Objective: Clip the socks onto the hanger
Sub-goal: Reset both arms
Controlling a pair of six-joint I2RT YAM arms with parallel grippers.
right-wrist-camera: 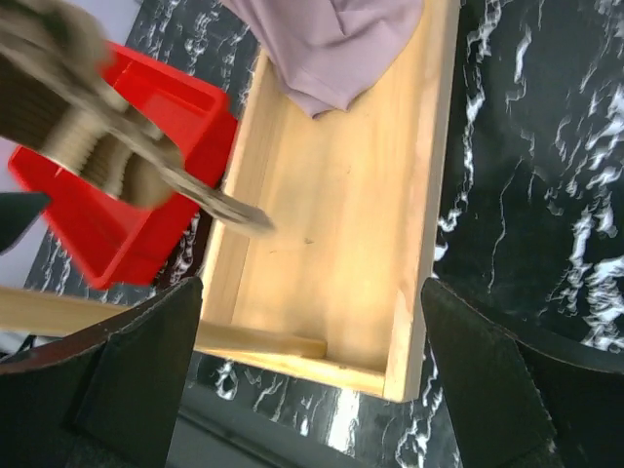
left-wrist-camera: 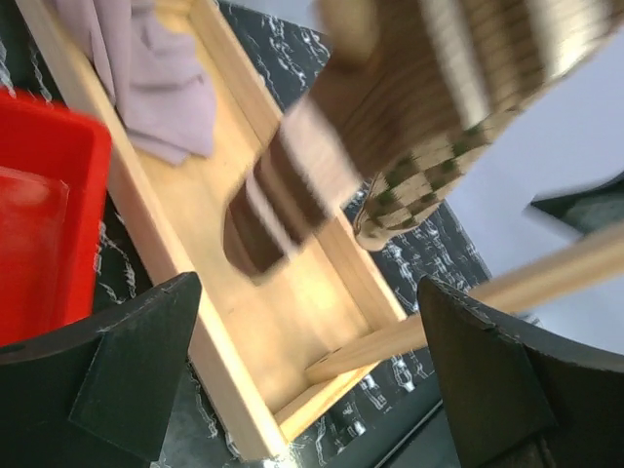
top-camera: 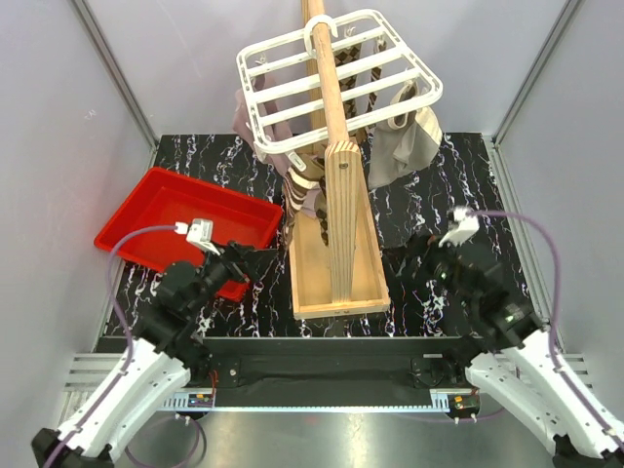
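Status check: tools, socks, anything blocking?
Left tool open, empty. Right tool open, empty. Socks hanging under the hanger. Wooden stand sits between both arms.

From above, the pole of the wooden stand (top-camera: 341, 195) runs off the top edge, and pole and hanger (top-camera: 288, 93) cover much of the socks (top-camera: 402, 146) hanging around it. In the left wrist view the striped brown sock (left-wrist-camera: 429, 136) above the stand's tray is blurred; in the right wrist view the mauve sock (right-wrist-camera: 331, 44) over that tray is cut by the top edge.
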